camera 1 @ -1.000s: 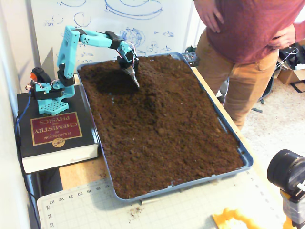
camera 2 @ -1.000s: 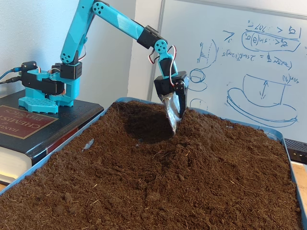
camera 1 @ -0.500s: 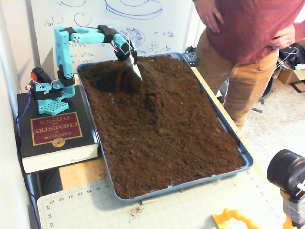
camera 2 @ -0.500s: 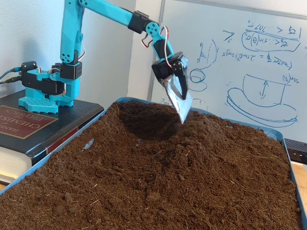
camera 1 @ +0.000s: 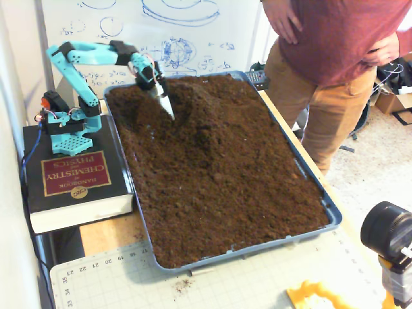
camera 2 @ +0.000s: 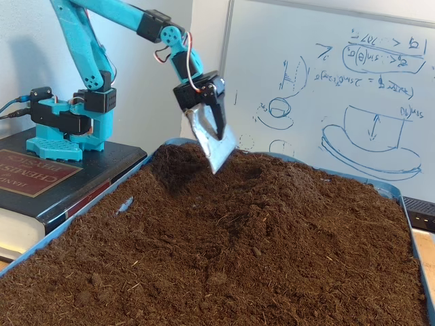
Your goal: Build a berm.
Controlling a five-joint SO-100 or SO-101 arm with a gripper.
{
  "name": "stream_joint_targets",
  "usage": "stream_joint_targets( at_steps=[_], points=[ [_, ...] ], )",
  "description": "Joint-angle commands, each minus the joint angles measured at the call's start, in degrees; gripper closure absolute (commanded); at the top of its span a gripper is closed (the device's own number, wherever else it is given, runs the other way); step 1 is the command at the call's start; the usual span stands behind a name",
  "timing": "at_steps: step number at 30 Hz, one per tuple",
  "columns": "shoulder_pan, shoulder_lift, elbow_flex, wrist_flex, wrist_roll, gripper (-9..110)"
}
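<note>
The blue tray (camera 1: 329, 209) takes up most of the worktop (camera 1: 109, 235) and is filled with loose dark soil. The berm (camera 1: 206, 106) rises along its far end, toward the whiteboard (camera 2: 326, 88), higher than the flatter soil nearer the camera. Crumbly and light, it should slump when nudged, so it is better scooped and pushed from the base than gripped. A thick book (camera 1: 71, 187) (a handbook) raises the arm's base. The claw (camera 2: 212, 146) hangs above the soil carrying a flat metal blade (camera 2: 216, 144); whether its jaws are spread, I cannot tell.
</note>
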Motion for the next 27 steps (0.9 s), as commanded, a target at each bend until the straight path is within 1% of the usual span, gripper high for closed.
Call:
stream_joint_targets(
  at_steps=[1, 8, 14, 18, 22, 27],
  points=[
    [-2.37, 5.19, 2.81, -0.88, -0.35, 101],
    [-10.37, 1.85, 7.21, -1.67, 0.44, 101],
    [-16.17, -3.08, 6.68, -1.76, 7.47, 101],
    [-19.69, -9.14, 5.89, -1.49, 9.14, 101],
    [-21.01, -13.45, 5.01, -1.85, 10.9, 101],
    [-24.61, -16.26, 1.32, -1.85, 15.91, 101]
  ],
)
